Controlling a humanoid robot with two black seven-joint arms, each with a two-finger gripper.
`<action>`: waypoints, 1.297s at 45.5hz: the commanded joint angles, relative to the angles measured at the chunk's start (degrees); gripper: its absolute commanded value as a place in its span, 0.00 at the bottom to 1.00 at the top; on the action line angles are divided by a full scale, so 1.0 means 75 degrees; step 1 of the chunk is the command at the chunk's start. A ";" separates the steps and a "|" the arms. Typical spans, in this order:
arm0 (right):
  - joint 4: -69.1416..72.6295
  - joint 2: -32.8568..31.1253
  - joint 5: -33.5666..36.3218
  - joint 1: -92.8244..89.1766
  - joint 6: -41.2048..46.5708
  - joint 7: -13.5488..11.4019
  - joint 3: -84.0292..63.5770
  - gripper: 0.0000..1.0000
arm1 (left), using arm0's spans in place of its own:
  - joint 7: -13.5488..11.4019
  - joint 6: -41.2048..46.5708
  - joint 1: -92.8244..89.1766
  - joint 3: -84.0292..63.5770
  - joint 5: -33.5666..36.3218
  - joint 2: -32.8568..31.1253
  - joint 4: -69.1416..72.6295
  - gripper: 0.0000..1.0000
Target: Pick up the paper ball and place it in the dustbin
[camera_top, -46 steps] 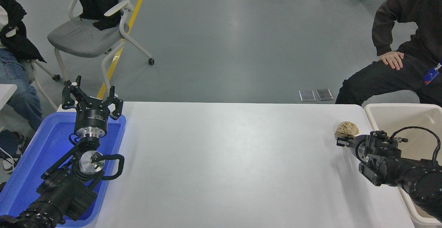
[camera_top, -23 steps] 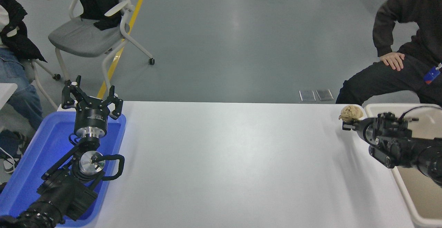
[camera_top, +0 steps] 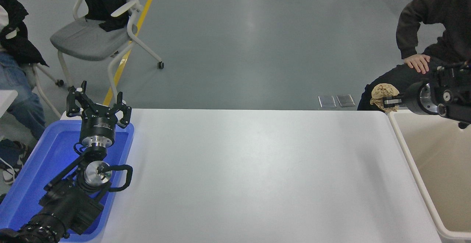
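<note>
My right gripper [camera_top: 387,99] is shut on the tan crumpled paper ball [camera_top: 382,92] and holds it high in the air, above the table's far right corner. The ball hangs just left of the far left corner of the cream-beige dustbin [camera_top: 408,151], which stands against the table's right edge. The right arm comes in from the right edge, above the bin's far rim. My left gripper [camera_top: 98,105] is open and parked at the lower left, over the blue tray.
A shallow blue tray [camera_top: 33,169] lies at the table's left edge under the left arm. A person in dark clothes [camera_top: 430,55] sits beyond the far right corner, close behind the ball. A grey chair [camera_top: 92,40] stands at the far left.
The right gripper has lifted the paper ball off the table and carried it up and to the right, toward the dustbin's far corner. The left arm has not moved.
</note>
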 commanded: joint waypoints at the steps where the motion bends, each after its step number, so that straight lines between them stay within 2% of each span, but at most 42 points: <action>1: 0.0956 -0.0270 -0.0003 0.2257 0.1625 0.0003 -0.0715 0.00 | 0.0002 0.0001 0.0000 0.0000 0.0001 0.0000 0.0000 0.99; 13: 0.1613 -0.0247 -0.0003 0.3722 0.2680 -0.0008 -0.1066 0.00 | 0.0002 0.0001 0.0011 0.0000 0.0001 0.0023 0.0000 0.99; 20: 0.1555 -0.0317 -0.0027 0.3770 0.2704 -0.0044 -0.1253 0.00 | 0.0002 0.0001 0.0011 0.0000 0.0001 0.0000 0.0000 0.99; 31: 0.1005 -0.1113 -0.0413 0.3443 0.2622 -0.0032 -0.1898 0.00 | 0.0002 0.0001 0.0011 0.0000 0.0001 0.0000 0.0000 0.99; 37: 0.0068 -0.1746 -0.0928 0.2564 0.2599 -0.0008 -0.1770 0.00 | 0.0002 0.0001 0.0011 0.0000 0.0001 0.0000 0.0000 0.99; 46: -0.1561 -0.2660 -0.0988 0.0456 0.2248 0.0039 -0.0717 0.00 | -0.0010 0.0001 0.0011 0.0000 0.0001 0.0000 0.0000 0.99; 54: -0.2710 -0.2661 -0.0988 -0.2414 0.1089 0.0039 0.1099 0.00 | -0.0010 0.0001 0.0011 0.0000 0.0001 0.0000 0.0000 0.99; 59: -0.3530 -0.2147 -0.0894 -0.4582 -0.0130 0.0038 0.2388 0.00 | -0.0010 0.0001 0.0011 0.0000 -0.0011 0.0000 0.0000 0.99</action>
